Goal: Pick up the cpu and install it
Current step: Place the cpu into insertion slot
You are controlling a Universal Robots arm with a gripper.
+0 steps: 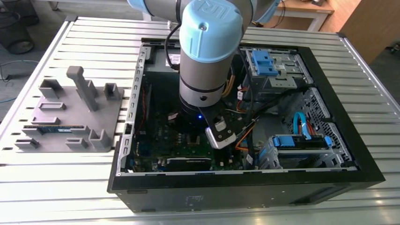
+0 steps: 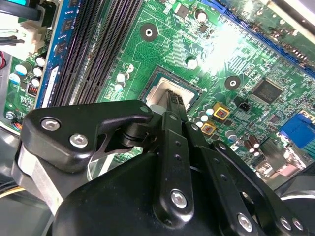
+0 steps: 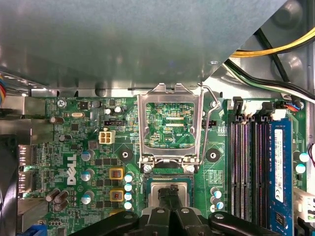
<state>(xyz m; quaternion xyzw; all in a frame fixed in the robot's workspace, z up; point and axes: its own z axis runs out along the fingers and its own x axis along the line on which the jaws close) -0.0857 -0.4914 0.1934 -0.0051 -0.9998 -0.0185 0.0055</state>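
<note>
The cpu [image 3: 153, 192] lies flat in the socket of the green motherboard [image 3: 74, 147], its silver top showing in both wrist views [image 2: 156, 94]. My gripper [image 3: 170, 192] stands right over its middle with the black fingers closed together, the tips on or just above the chip's top [image 2: 175, 98]. The fingers cover the chip's centre. The silver socket frame [image 3: 142, 128] is swung up and open behind the socket, its wire lever [image 3: 209, 113] raised beside it. In the exterior view the arm [image 1: 203, 61] reaches down into the open computer case [image 1: 350, 154].
Black memory slots [image 3: 246, 167] and a blue memory stick [image 3: 278, 172] run close beside the socket. Yellow and black cables [image 3: 275, 49] and blue drive brackets [image 1: 265, 63] crowd the case. A grey parts fixture [image 1: 69, 117] sits on the slatted table at the exterior view's left.
</note>
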